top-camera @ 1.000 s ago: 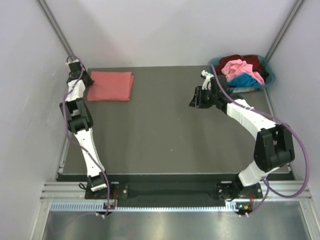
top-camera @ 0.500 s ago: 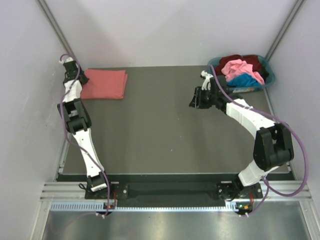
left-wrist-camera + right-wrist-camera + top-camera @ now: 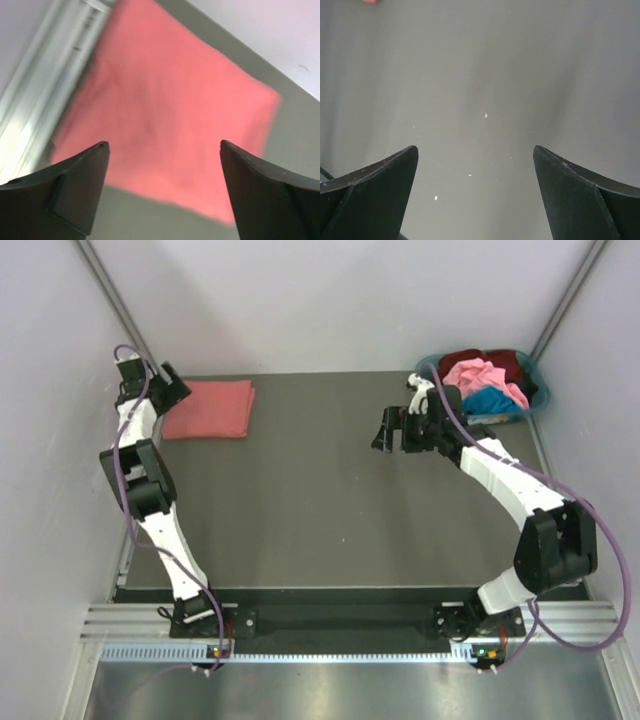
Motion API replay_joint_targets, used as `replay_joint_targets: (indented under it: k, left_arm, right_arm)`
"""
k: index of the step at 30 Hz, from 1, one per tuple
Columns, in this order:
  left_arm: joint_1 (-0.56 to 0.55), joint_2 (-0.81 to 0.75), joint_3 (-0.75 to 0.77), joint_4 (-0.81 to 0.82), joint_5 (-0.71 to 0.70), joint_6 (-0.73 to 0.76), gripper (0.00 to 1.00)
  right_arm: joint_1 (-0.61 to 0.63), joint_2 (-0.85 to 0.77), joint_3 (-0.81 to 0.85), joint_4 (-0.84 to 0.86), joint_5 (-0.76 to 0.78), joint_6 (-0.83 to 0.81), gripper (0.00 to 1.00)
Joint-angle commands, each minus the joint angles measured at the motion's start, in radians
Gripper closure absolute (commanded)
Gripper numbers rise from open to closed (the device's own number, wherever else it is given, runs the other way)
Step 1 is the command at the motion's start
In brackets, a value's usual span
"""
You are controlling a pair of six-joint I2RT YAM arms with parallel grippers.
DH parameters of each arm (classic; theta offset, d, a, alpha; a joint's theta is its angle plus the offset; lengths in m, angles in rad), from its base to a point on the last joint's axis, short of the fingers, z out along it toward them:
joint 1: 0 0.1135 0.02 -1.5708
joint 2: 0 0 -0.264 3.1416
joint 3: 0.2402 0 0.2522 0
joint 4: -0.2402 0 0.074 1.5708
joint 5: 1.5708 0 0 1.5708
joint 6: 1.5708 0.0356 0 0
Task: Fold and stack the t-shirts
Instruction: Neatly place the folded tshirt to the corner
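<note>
a: where is the red shirt [image 3: 208, 408]?
b: folded into a flat rectangle at the far left corner of the table [image 3: 330, 510].
a: and the left claw [image 3: 164, 147]?
b: spread wide, holding nothing, poised at the shirt's left side. the cloth shows between its tips, slightly blurred.
a: the right claw [image 3: 475, 150]?
b: also spread wide and empty, over bare table right of centre, well apart from the red shirt.
a: any other shirts?
b: a pink shirt [image 3: 480, 375], a maroon shirt [image 3: 506, 362] and a blue shirt [image 3: 487, 400] lie heaped in a teal basket [image 3: 538, 398] at the far right corner.
</note>
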Motion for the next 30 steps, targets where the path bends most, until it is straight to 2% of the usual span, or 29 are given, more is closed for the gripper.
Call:
replay_joint_targets:
  k: [1, 2, 6, 13, 16, 20, 23, 30]
  left_arm:
    - [-0.053, -0.192, -0.084, -0.037, 0.139, -0.051, 0.01]
    - [-0.062, -0.255, -0.122, -0.038, 0.222, -0.057, 0.01]
    - [-0.165, -0.462, -0.418, 0.043, 0.327, -0.06, 0.01]
    - [-0.424, -0.757, -0.613, 0.018, 0.41, -0.031, 0.01]
    - [-0.485, -0.893, -0.687, 0.031, 0.447, -0.042, 0.01]
    - [-0.501, -1.085, -0.786, 0.103, 0.518, -0.1, 0.01]
    - [-0.508, -1.157, -0.853, 0.133, 0.55, -0.122, 0.01]
    - [-0.527, -1.207, -0.865, 0.156, 0.578, -0.151, 0.01]
  right_arm:
    - [-0.001, -0.117, 0.027, -0.035, 0.025, 0.006, 0.0]
    - [-0.003, -0.153, 0.018, -0.052, 0.037, 0.004, 0.0]
    - [-0.001, -0.264, -0.014, -0.07, 0.066, 0.025, 0.0]
    - [-0.001, -0.4, -0.011, -0.149, 0.145, 0.076, 0.0]
    - [-0.003, -0.483, -0.035, -0.141, 0.134, 0.093, 0.0]
    - [-0.001, -0.546, -0.055, -0.135, 0.11, 0.12, 0.0]
    - [-0.003, -0.58, -0.072, -0.116, 0.086, 0.133, 0.0]
    - [-0.003, -0.641, -0.102, -0.06, 0.076, 0.157, 0.0]
